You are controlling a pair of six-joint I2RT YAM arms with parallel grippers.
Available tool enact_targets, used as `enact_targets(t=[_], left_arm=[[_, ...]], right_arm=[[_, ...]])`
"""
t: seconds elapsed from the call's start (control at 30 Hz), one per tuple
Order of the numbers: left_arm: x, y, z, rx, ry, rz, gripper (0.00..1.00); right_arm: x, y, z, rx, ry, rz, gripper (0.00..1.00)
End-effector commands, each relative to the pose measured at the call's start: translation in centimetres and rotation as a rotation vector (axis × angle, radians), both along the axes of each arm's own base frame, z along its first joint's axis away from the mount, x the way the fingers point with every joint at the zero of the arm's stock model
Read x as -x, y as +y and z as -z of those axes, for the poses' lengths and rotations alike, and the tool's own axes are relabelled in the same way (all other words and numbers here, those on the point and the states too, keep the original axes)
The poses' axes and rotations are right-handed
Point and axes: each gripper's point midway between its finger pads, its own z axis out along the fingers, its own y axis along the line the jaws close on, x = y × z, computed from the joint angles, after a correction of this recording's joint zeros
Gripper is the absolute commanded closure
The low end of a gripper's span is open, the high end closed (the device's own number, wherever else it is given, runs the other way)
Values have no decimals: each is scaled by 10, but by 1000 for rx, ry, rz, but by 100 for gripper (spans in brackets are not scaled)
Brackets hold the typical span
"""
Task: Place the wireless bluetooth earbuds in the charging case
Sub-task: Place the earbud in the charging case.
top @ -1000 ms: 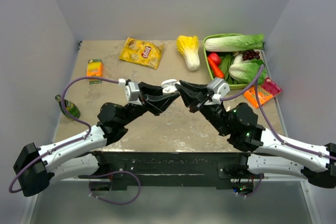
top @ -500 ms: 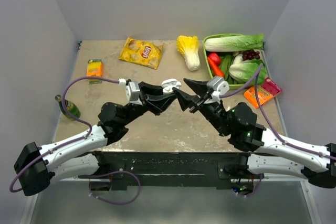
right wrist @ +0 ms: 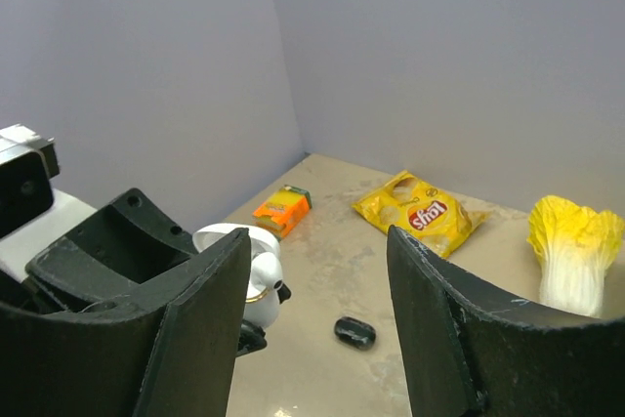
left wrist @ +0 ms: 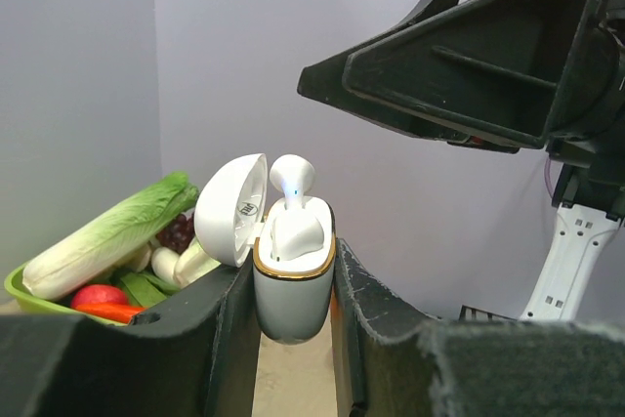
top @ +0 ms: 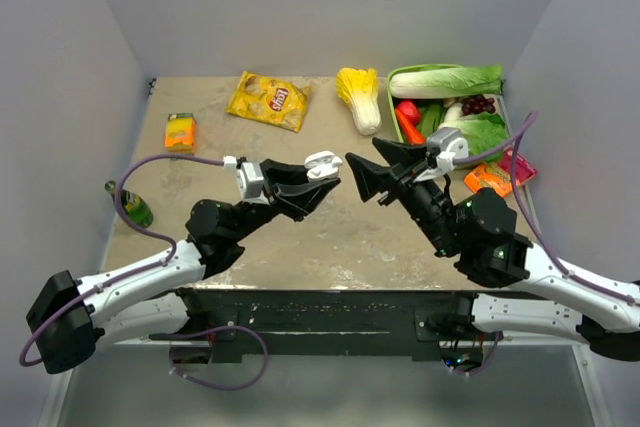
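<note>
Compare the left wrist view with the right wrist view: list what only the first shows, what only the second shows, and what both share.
Left wrist only: the green basket of vegetables behind the open charging case. Right wrist only: the chips bag, orange box, yellow cabbage and a small dark object on the table. Both: the charging case clamped in the left gripper, a white earbud standing in it, and the right gripper, open and empty.

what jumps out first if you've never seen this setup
The left gripper holds a white charging case, lid open, in mid-air at the centre, a white earbud poking out. The right gripper gapes open and empty opposite. Far right sits a green basket of vegetables.
</note>
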Motion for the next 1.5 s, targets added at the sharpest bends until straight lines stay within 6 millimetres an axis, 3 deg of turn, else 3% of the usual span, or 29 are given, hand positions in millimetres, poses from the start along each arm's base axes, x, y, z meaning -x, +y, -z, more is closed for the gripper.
enact_targets(t=[0.0,0.23,0.43,0.97,1.47], left_arm=[[9,16,-16,68,-129,-42,100],[17,23,-10,81,-212,-52,100],[18,23,-9,84,-220,-54,100],[6,20,-5,70,-180,-88,100],[-1,15,-13,85,-175,-100,100]], right_arm=[[-10,-4,11,48,94,77,39],[-16,-6,10,46,124,126,39],[-18,-1,23,101,144,128,39],[-5,19,25,109,135,-3,40],[1,31,33,131,145,-68,41]])
